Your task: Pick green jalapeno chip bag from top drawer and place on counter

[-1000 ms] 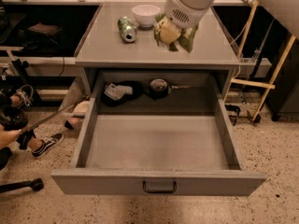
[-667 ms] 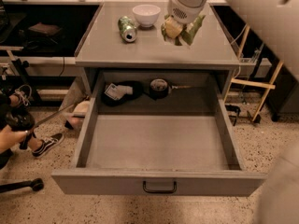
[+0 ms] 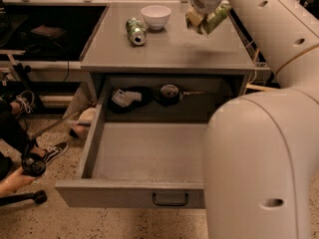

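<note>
My gripper (image 3: 201, 23) is at the top right, above the back right part of the counter (image 3: 169, 51). It is shut on the green jalapeno chip bag (image 3: 218, 16) and holds it a little above the counter surface. The top drawer (image 3: 114, 193) stands pulled wide open below, with its dark handle (image 3: 170, 200) at the front. The front part of the drawer floor is bare. My arm (image 3: 259, 148) fills the right side of the view and hides the drawer's right part.
A green drink can (image 3: 135, 31) lies on its side and a white bowl (image 3: 156, 16) stands at the back of the counter, left of the gripper. A black packet (image 3: 127, 98) and a dark round object (image 3: 170, 94) lie at the drawer's back. A person's shoes (image 3: 55, 152) are at the left.
The gripper with the chip bag has moved back over the counter's right side. My arm now covers the right of the view.
</note>
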Available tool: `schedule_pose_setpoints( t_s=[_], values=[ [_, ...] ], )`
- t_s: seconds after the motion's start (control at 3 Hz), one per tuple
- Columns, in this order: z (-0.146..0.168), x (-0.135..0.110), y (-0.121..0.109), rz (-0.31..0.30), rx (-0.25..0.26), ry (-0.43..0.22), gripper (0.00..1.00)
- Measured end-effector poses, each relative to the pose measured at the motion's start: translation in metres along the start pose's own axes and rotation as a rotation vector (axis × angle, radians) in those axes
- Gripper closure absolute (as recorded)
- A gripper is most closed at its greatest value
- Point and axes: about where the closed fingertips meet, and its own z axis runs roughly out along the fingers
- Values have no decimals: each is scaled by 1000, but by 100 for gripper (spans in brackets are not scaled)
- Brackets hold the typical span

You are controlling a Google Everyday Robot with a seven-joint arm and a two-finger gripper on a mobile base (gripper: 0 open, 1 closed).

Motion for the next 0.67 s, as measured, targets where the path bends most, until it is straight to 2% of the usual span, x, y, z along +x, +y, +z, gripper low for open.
schedule_pose_setpoints(
  t_s=[0.33,0.67],
  values=[
    [13,19,-34,104,43,-17,100],
    [37,48,-41,181,11,-35,100]
  ],
)
